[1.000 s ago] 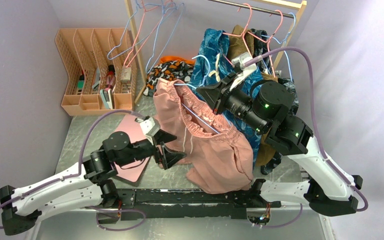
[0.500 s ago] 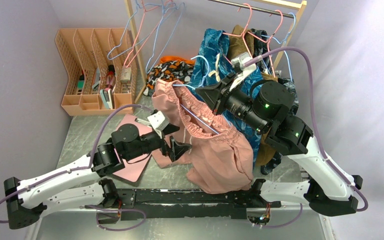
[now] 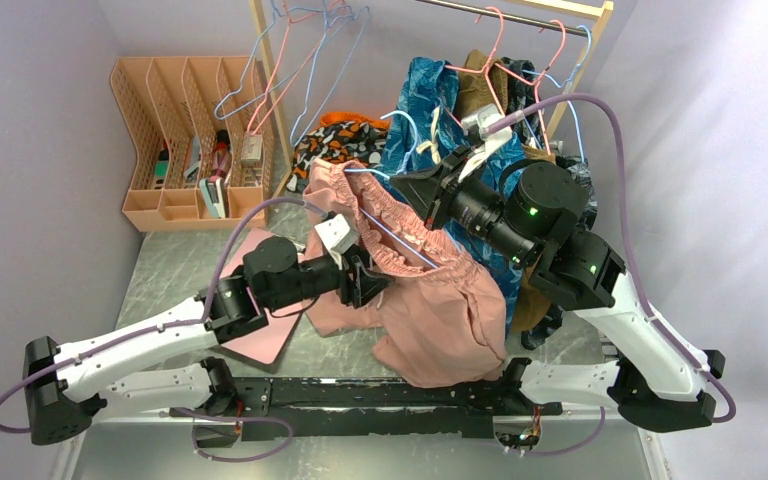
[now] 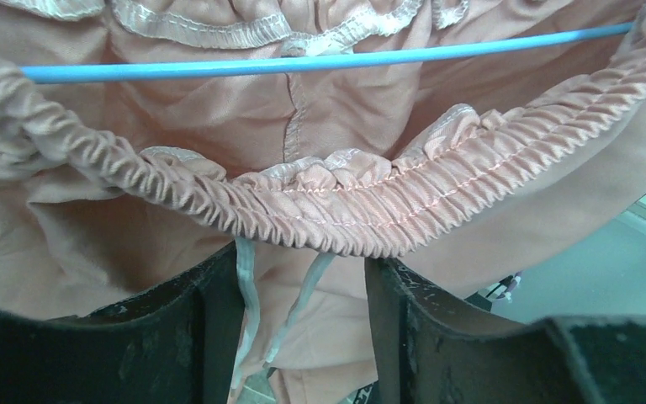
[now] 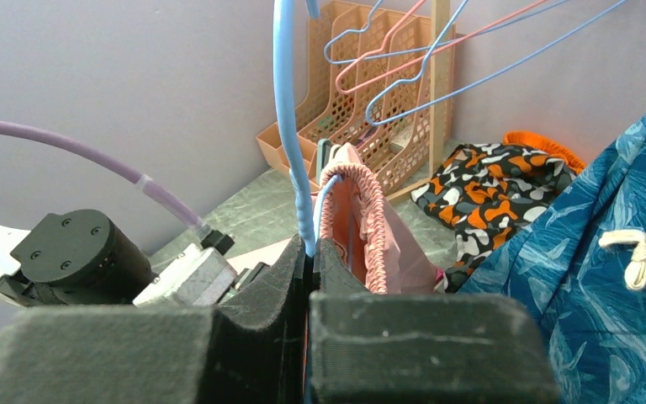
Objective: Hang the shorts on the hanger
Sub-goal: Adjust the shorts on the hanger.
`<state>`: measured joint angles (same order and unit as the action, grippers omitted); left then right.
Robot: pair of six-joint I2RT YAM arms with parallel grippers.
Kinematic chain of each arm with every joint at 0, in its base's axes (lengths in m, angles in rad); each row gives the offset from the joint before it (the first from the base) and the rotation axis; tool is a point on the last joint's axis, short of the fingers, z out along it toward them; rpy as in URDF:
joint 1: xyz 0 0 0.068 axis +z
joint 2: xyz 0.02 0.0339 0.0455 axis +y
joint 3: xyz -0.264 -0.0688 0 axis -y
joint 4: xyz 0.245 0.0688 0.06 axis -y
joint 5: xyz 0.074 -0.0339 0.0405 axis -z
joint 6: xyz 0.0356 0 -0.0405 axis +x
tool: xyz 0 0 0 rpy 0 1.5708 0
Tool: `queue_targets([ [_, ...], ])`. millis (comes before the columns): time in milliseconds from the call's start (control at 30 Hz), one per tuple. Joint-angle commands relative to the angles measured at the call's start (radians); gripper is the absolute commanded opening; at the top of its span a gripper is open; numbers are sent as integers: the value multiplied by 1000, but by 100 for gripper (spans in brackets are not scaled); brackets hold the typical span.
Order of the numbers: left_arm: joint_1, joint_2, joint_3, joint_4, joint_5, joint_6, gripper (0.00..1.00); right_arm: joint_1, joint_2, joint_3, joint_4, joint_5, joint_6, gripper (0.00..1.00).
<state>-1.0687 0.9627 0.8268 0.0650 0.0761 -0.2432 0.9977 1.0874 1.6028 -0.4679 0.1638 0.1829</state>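
The dusty-pink shorts (image 3: pixel 430 300) hang over the light-blue hanger (image 3: pixel 400 238), whose wire runs inside the gathered waistband (image 4: pixel 336 227). My right gripper (image 3: pixel 400 185) is shut on the hanger's wire (image 5: pixel 284 101) and holds it above the table; in the right wrist view the shorts (image 5: pixel 362 227) drape just beyond the right gripper (image 5: pixel 312 248). My left gripper (image 3: pixel 368 283) is at the near side of the waistband. Its fingers stand apart under the elastic in the left wrist view, with the white drawstrings (image 4: pixel 248 311) hanging in the left gripper (image 4: pixel 303 269). The hanger's bar (image 4: pixel 303 63) crosses above.
A peach file organiser (image 3: pixel 190 140) stands back left. A flat pink board (image 3: pixel 260 345) lies under the left arm. Pink and blue wire hangers (image 3: pixel 300 60) lean on the wooden rack. A blue patterned garment (image 3: pixel 430 100) and an orange-black one (image 3: pixel 335 140) lie behind.
My left arm has moved right and forward up to the shorts' waistband, and its jaws have narrowed. The right arm, the hanger and the shorts have stayed put.
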Motion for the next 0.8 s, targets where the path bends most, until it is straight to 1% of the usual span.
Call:
queue_targets([
  [0,-4,24,38,53,21,-7,51,0,-4,29,74,-8,10,0],
  [100,-4,41,41,51,19,-10,35,1,-11,25,79,-3,9,0],
  [200,-4,49,35,46,32,-11,10,1,-19,20,86,2,9,0],
  [233,-4,48,31,42,35,-15,7,1,-23,18,94,4,7,0],
  [433,-4,9,-47,58,58,-66,7,0,-57,-2,161,14,2,0],
  [633,-4,-47,-155,61,22,-114,7,0,-57,19,181,6,-9,0],
  [667,-4,-54,-167,55,12,-150,7,1,-57,20,182,4,-10,0],
  [767,-4,-75,-208,56,-4,-175,7,0,-59,20,191,1,-8,0],
])
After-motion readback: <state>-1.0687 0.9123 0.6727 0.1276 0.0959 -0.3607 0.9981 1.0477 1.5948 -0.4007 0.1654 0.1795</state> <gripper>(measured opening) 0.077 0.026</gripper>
